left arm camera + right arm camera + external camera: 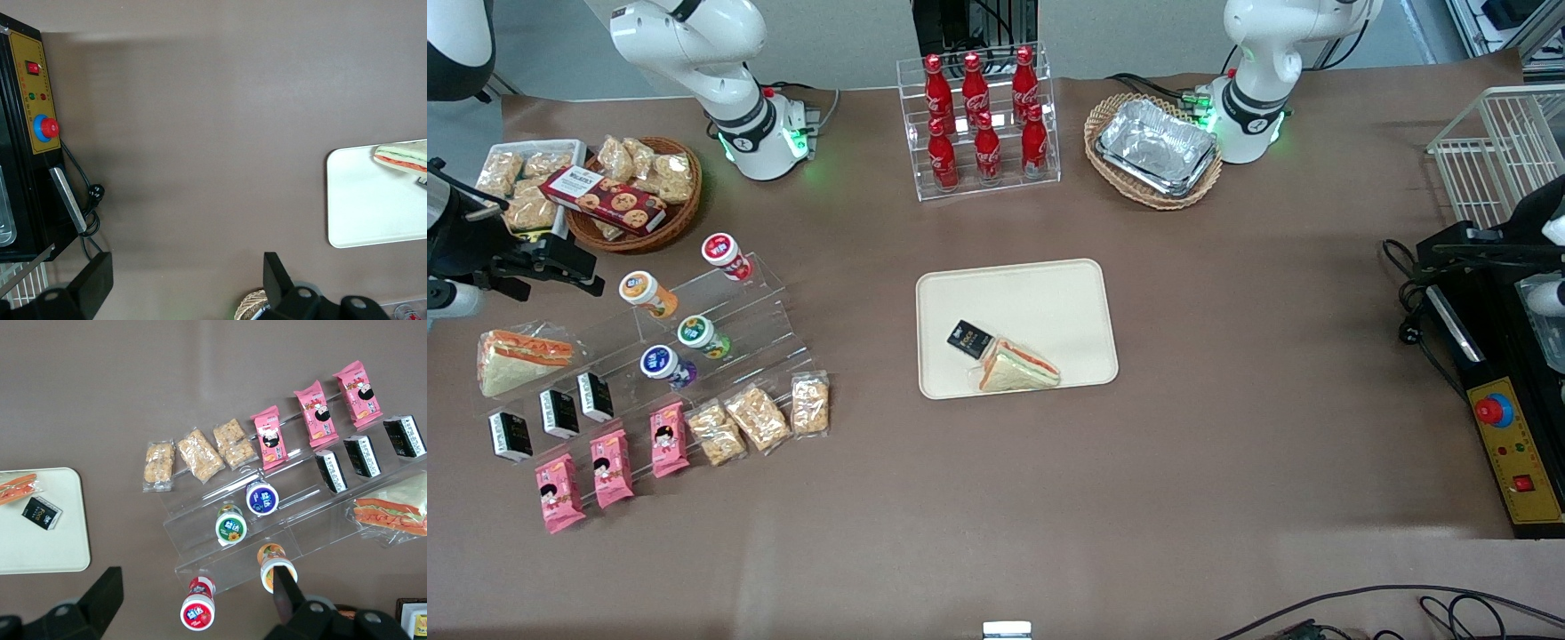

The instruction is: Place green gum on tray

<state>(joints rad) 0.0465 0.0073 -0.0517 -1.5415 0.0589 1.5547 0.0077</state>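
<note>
- Green gum (pixel 696 333): lying on a step of the clear acrylic stand (pixel 720 311) toward the working arm's end of the tabletop (pixel 1227 400), lid facing up and out; in the right wrist view the same green gum (pixel 231 525) is sitting between the blue-lidded canister (pixel 262 499) and the orange-lidded canister (pixel 273 565), apart from both.
- Tray (pixel 1049 293): resting mid-tabletop, well apart from the stand, already carrying a wrapped sandwich (pixel 1016 367) and a small black packet (pixel 969 339); no gum on it.
- Gripper (pixel 193 593): hanging high over the stand with nothing between its fingers, which are standing spread wide; in the front view it is showing only as a dark shape (pixel 543 262) at the frame's edge.
- Progress: judged as barely begun. The canister is untouched; descent, grasp, carry and release are all remaining.
- Hard to make out: the stand's clear steps are blurring into the tabletop, so the exact step under the canister is uncertain; lid print is unreadable.
</note>
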